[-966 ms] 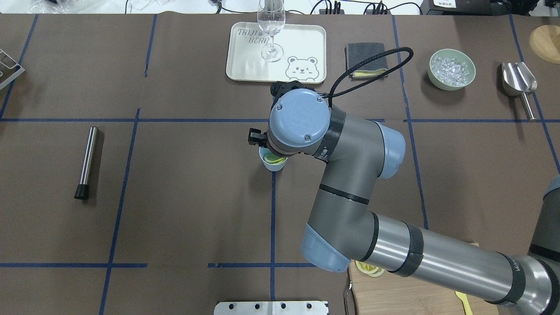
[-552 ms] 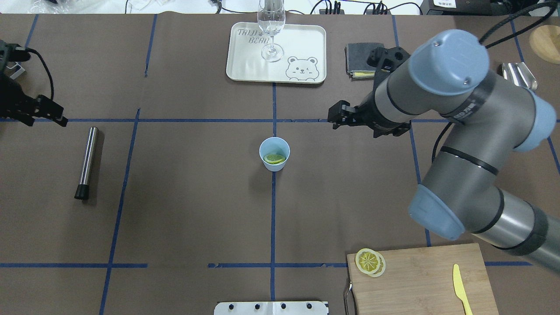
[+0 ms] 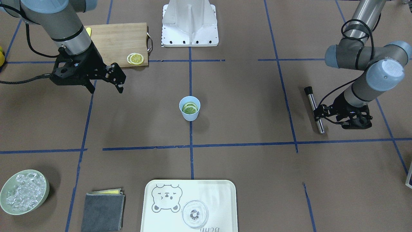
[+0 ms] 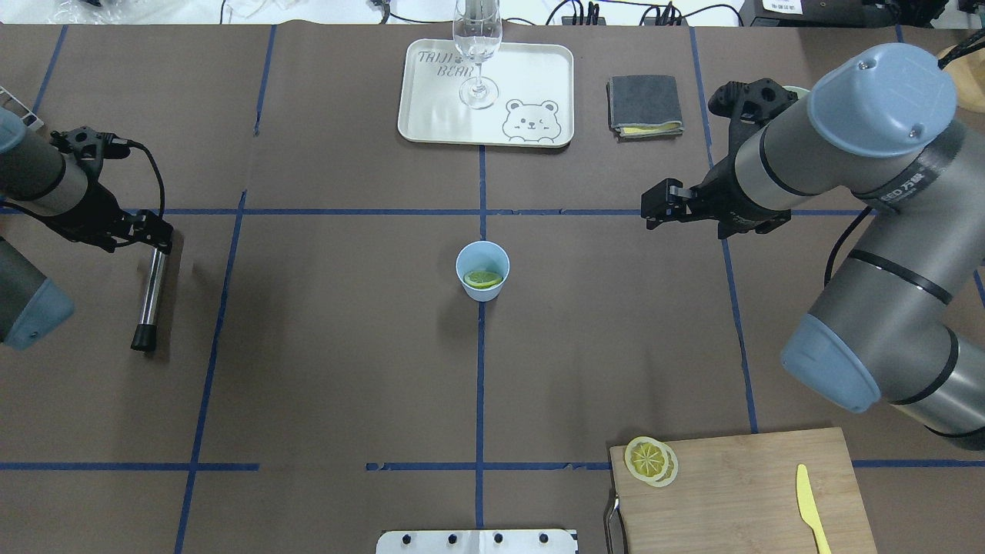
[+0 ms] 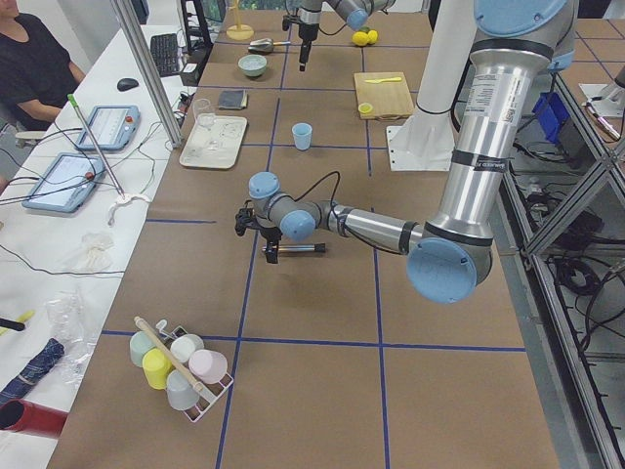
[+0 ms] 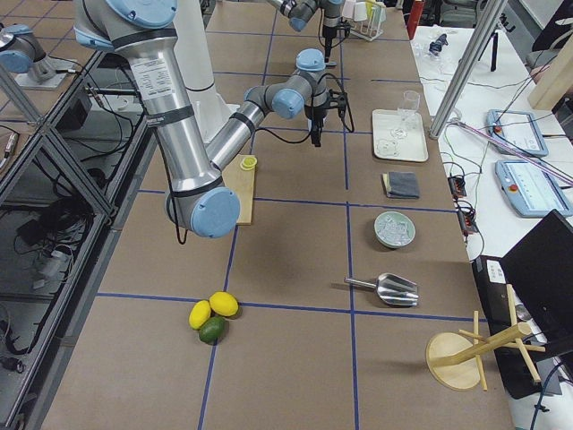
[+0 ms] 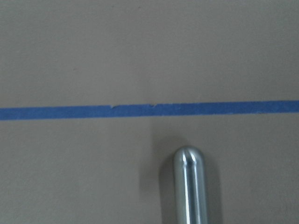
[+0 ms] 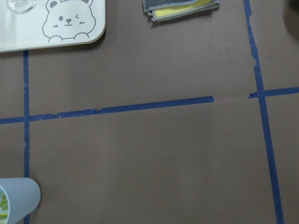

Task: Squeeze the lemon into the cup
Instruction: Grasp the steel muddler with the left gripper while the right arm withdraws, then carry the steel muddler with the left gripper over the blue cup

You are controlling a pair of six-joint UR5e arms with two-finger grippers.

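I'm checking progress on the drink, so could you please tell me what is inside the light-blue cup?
Inside the cup lie lemon slices, apparently two overlapping in the front-facing view. Anything beneath them, juice included, is covered and cannot be seen.

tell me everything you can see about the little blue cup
The cup is small, plain and light blue, with no handle, and tapers from a wide rim to a narrower base. Its material looks like plastic or paper. It stands upright near the middle of the brown-covered table, right on a blue tape line. At least one lemon slice with yellow-green flesh lies inside. Nothing else touches it.
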